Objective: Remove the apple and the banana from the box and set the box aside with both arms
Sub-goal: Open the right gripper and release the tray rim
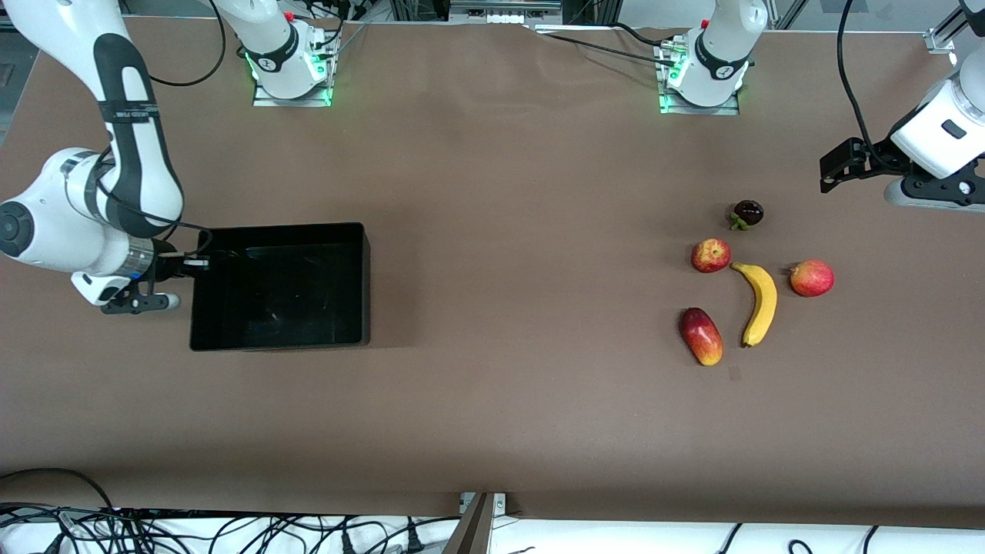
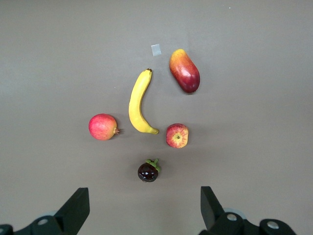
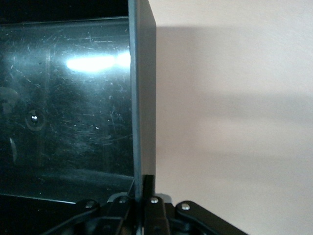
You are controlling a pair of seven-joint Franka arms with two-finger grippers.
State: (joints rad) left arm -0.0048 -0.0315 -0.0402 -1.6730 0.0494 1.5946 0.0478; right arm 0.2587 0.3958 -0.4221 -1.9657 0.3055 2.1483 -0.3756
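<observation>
R gripper [image 1: 202, 262] fingers pinch box [image 1: 338, 231] wall | L gripper [image 2: 142, 208] fingers spread over table | arm label unreadable, maybe.

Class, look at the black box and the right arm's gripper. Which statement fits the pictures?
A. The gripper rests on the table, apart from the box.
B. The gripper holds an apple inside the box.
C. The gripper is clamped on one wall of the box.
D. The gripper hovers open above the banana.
C: the right gripper is shut on the wall of the box, with that wall running between its fingers in the right wrist view.
</observation>
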